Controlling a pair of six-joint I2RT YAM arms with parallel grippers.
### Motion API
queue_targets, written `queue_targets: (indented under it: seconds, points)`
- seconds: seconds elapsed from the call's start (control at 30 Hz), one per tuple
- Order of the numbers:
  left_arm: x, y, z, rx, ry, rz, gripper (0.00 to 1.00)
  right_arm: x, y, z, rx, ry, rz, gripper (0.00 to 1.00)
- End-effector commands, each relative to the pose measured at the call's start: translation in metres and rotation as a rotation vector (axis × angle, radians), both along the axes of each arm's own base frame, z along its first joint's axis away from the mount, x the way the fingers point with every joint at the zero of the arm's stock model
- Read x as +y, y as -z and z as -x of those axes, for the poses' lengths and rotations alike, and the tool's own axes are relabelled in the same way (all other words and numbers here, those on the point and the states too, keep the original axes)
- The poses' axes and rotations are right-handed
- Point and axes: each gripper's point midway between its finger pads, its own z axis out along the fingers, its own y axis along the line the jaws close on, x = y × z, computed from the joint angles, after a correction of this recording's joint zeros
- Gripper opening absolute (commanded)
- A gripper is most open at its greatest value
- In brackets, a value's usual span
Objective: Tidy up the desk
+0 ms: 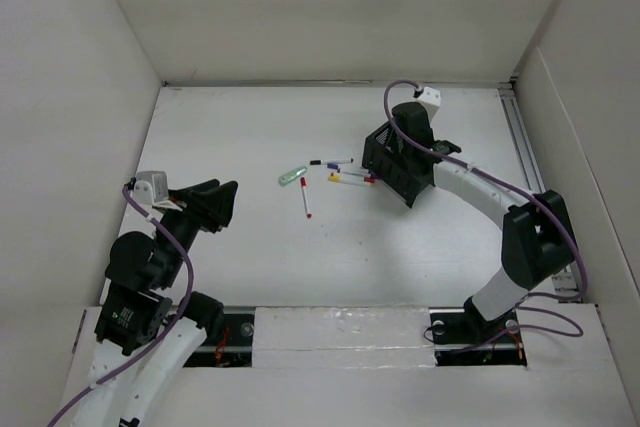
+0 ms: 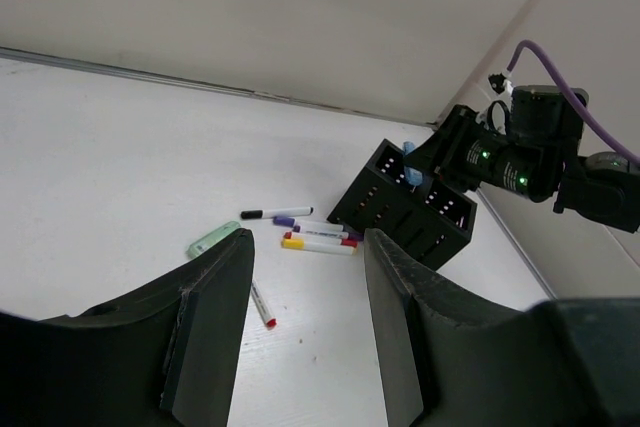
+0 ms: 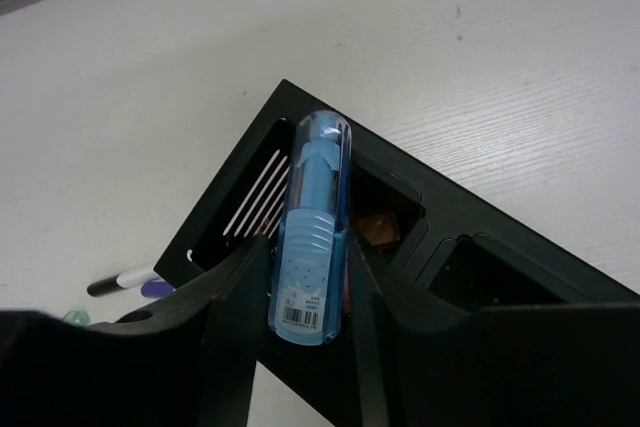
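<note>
On the white desk [image 1: 300,267] stands a black mesh organizer [image 1: 398,162], also in the left wrist view [image 2: 410,212] and the right wrist view [image 3: 500,237]. My right gripper [image 3: 308,245] hangs over its compartments, shut on a translucent blue correction-tape dispenser [image 3: 312,217] that points down into the organizer. Left of the organizer lie a black-capped marker [image 1: 330,161], a small bunch of coloured markers [image 1: 350,178], a red-tipped pen [image 1: 306,198] and a pale green correction-tape dispenser. My left gripper [image 2: 305,242] hovers near the desk's left side, open, with nothing between its fingers.
White walls enclose the desk on the left, back and right. A metal rail [image 1: 522,137] runs along the right edge. The arm bases sit at the near edge [image 1: 340,332].
</note>
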Motion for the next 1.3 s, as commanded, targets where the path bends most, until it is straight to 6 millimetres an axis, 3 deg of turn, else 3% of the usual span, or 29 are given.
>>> queue_targets:
  seconds: [0.0,0.07,0.2,0.23,0.33,0.37,0.4,0.43,0.47,0.5,0.57,0.63,0.67,0.7,0.73,0.93,1.03,1.13,1.27]
  points:
    - [-0.002,-0.012,0.002,-0.043,0.013,0.023,0.44,0.001,-0.020,-0.001,-0.052,-0.002,-0.029,0.45]
    - [-0.002,-0.011,0.001,-0.042,0.013,0.022,0.44,0.001,-0.021,-0.001,-0.050,-0.003,-0.027,0.53]
    - [-0.002,-0.012,0.002,-0.043,0.013,0.023,0.44,0.010,-0.037,0.003,-0.083,-0.024,-0.021,0.54]
    - [-0.002,-0.011,0.001,-0.040,0.013,0.022,0.44,0.022,-0.040,0.008,-0.092,-0.051,-0.020,0.54]
    - [-0.002,-0.011,0.001,-0.039,0.013,0.021,0.44,0.047,-0.055,0.019,-0.143,-0.117,-0.034,0.39]
    - [-0.002,-0.010,0.001,-0.038,0.013,0.021,0.44,0.069,-0.058,0.026,-0.159,-0.176,-0.051,0.18]
    - [-0.002,-0.011,0.001,-0.039,0.013,0.021,0.44,0.081,-0.055,0.031,-0.156,-0.210,-0.050,0.10]
    - [-0.002,-0.011,0.001,-0.038,0.013,0.021,0.44,0.093,-0.054,0.035,-0.154,-0.238,-0.054,0.05]
    - [-0.002,-0.010,0.000,-0.036,0.010,0.022,0.44,0.136,-0.048,0.047,-0.151,-0.336,-0.073,0.00]
    - [-0.002,-0.010,0.000,-0.034,0.008,0.021,0.44,0.136,-0.048,0.047,-0.151,-0.337,-0.073,0.00]
    - [-0.002,-0.009,-0.001,-0.030,0.008,0.019,0.45,0.173,-0.038,0.064,-0.132,-0.416,-0.065,0.00]
    - [-0.002,-0.009,-0.001,-0.030,0.005,0.020,0.45,0.203,-0.024,0.069,-0.106,-0.458,-0.052,0.07]
    - [-0.002,-0.009,-0.002,-0.029,0.003,0.018,0.45,0.236,0.004,0.084,-0.054,-0.525,-0.029,0.11]
    - [-0.002,-0.009,-0.002,-0.029,0.003,0.018,0.45,0.241,-0.007,0.081,-0.074,-0.526,-0.045,0.12]
    - [-0.002,-0.009,-0.002,-0.028,0.006,0.017,0.45,0.250,-0.003,0.082,-0.070,-0.533,-0.044,0.19]
    - [-0.002,-0.008,-0.002,-0.028,0.006,0.017,0.45,0.284,0.046,0.087,0.044,-0.578,-0.041,0.48]
    - [-0.002,-0.009,-0.001,-0.030,0.008,0.018,0.45,0.292,0.069,0.089,0.091,-0.594,-0.049,0.56]
    - [-0.002,-0.010,-0.001,-0.033,0.008,0.019,0.45,0.301,0.079,0.089,0.113,-0.592,-0.079,0.62]
    - [-0.002,-0.009,-0.001,-0.030,0.006,0.018,0.45,0.310,0.105,0.082,0.139,-0.569,-0.084,0.65]
